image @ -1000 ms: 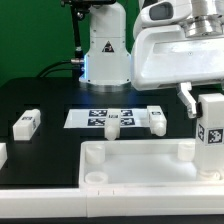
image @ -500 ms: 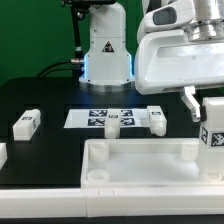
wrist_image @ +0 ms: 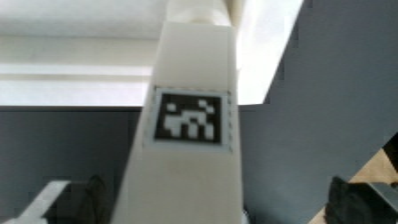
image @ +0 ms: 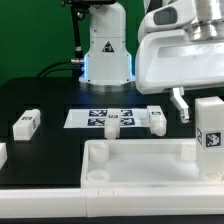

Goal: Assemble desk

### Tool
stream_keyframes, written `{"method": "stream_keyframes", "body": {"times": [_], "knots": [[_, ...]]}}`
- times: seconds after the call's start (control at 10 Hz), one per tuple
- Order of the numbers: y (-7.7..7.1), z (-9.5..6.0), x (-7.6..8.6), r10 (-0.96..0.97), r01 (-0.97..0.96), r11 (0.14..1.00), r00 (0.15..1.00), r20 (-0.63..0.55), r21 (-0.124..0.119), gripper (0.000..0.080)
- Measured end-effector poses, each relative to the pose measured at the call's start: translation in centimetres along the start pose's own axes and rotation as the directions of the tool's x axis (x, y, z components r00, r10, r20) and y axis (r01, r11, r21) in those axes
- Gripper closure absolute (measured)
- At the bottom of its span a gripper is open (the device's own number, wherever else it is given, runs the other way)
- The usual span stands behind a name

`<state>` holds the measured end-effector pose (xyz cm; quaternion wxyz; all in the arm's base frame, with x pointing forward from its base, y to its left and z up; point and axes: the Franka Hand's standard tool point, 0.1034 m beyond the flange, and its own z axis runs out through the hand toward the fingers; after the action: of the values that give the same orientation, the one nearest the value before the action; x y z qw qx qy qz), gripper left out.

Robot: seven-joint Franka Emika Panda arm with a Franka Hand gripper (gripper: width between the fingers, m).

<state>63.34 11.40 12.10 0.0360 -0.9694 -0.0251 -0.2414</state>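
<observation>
Exterior view: white rimmed panel (image: 140, 172) fills the frame's bottom, on a black tabletop (image: 45, 100).
Upright leg: tagged upright leg (image: 209, 130) at the right edge, by the panel's near right corner; whether it is seated cannot be told.
Fingers: the fingers (image: 180, 105) are spread wide, clear of the upright leg (wrist_image: 192, 110) on both sides in the wrist view (wrist_image: 68, 200).
Spares: left spare (image: 26, 123) at centre left; middle spare (image: 112, 124) and right spare (image: 158, 121) at the marker board (image: 92, 117).

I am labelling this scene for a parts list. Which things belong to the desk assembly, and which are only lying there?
Job:
wide white rimmed plastic panel
upright white tagged bar leg
loose white bar leg at the exterior view's left

Not job:
thin flat white marker board
black table
</observation>
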Motion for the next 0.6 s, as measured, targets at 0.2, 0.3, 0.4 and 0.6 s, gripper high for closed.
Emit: {"method": "stream_keyframes", "body": {"times": [0.2, 0.3, 0.4, 0.6], "knots": [[0.7, 0.0, 0.9, 0.019, -0.019, 1.0, 0.991, 0.135, 0.001, 0.0159], [0.8, 0.1, 0.7, 0.033, -0.034, 0.999, 0.978, 0.207, 0.002, 0.0151], [0.6, 0.2, 0.7, 0.034, -0.036, 0.999, 0.971, 0.238, 0.004, 0.0151], [-0.2, 0.4, -0.8, 0.059, -0.064, 0.998, 0.922, 0.381, -0.002, 0.015]]}}
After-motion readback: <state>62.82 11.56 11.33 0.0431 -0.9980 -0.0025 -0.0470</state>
